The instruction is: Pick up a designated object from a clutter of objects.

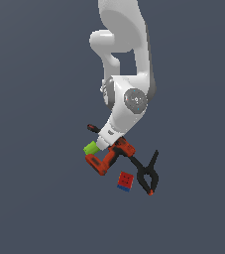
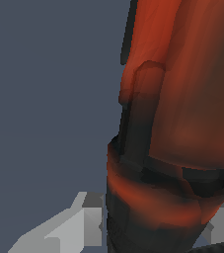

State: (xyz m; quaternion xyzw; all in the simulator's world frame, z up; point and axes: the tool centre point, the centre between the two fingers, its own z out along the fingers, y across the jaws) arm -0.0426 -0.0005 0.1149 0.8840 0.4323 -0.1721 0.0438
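Note:
The orange-red and black drill (image 1: pixel 109 158) lies in the middle of the clutter, and it fills the wrist view (image 2: pixel 182 99) from very close. My gripper (image 1: pixel 111 148) has come down onto it from above. In the wrist view the gripper (image 2: pixel 160 227) straddles the drill's dark lower body. One grey finger (image 2: pixel 86 222) stands beside one side, and the other finger (image 2: pixel 222 220) stands beside the opposite side. The jaws look still open around the drill. I cannot tell whether it is off the ground.
A lime-green cylinder (image 1: pixel 90 148) sits right against the drill on the exterior view's left. A red-and-blue cube (image 1: pixel 125 181) lies just below it. A black spring clamp (image 1: pixel 146 173) with red tips lies to its right. A small black and red piece (image 1: pixel 92 128) lies beside the wrist.

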